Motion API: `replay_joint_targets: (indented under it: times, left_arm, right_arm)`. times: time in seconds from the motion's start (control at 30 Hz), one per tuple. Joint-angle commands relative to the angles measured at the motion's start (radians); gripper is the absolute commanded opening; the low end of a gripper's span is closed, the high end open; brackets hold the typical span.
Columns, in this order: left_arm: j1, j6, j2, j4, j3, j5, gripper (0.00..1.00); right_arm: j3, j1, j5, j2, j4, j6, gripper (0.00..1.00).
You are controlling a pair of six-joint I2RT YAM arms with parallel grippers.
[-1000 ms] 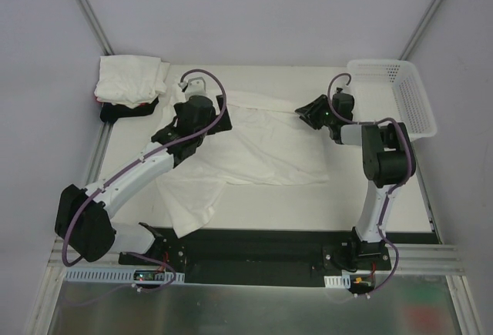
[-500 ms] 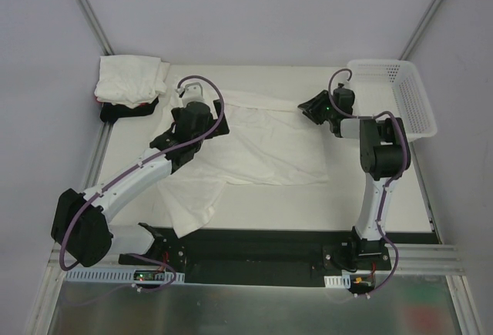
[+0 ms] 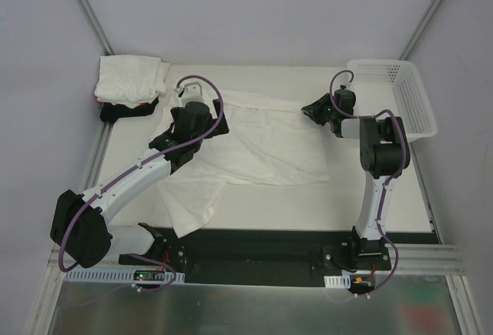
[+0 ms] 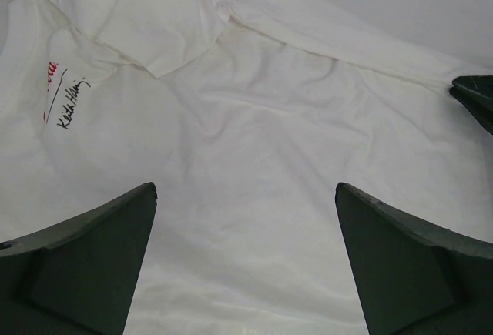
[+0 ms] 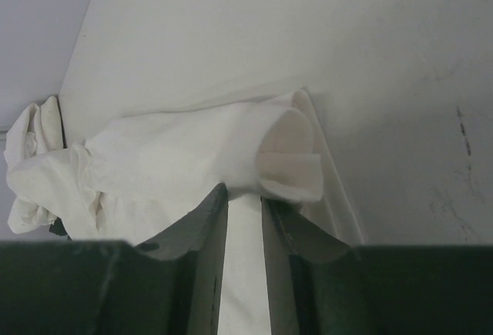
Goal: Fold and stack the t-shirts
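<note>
A white t-shirt [image 3: 266,146] lies spread out and rumpled on the table; small red and black lettering [image 4: 65,92] shows on it in the left wrist view. My left gripper [image 3: 192,128] hovers over the shirt's left part, its jaws wide open [image 4: 245,196] with nothing between them. My right gripper [image 3: 316,109] is at the shirt's far right corner, its jaws [image 5: 245,196] closing on the hem. A pile of folded white t-shirts [image 3: 129,79] rests on a black one [image 3: 127,109] in the far left corner.
A white mesh basket [image 3: 420,108] stands at the far right edge of the table. The metal frame posts run along both sides. The right gripper's tip [image 4: 476,96] shows at the right edge of the left wrist view.
The right gripper's jaws have narrowed onto the hem and it has drifted slightly to the right. The left gripper has barely moved, still open.
</note>
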Motion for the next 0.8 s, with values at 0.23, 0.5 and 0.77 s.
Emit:
replay_joint_targets:
  times: [0.23, 0.5, 0.77]
  left_arm:
    - [-0.011, 0.027, 0.004, 0.03, 0.012, -0.042, 0.99]
    - [-0.011, 0.027, 0.019, 0.03, 0.004, -0.032, 0.99]
    - [-0.011, 0.009, 0.062, 0.031, 0.009, -0.008, 0.99]
  right_arm:
    - [0.042, -0.017, 0.042, 0.03, 0.023, -0.017, 0.01]
    - [0.164, -0.039, 0.053, 0.046, -0.06, -0.041, 0.01]
    - [0.483, -0.047, 0.081, 0.125, -0.253, -0.121, 0.01]
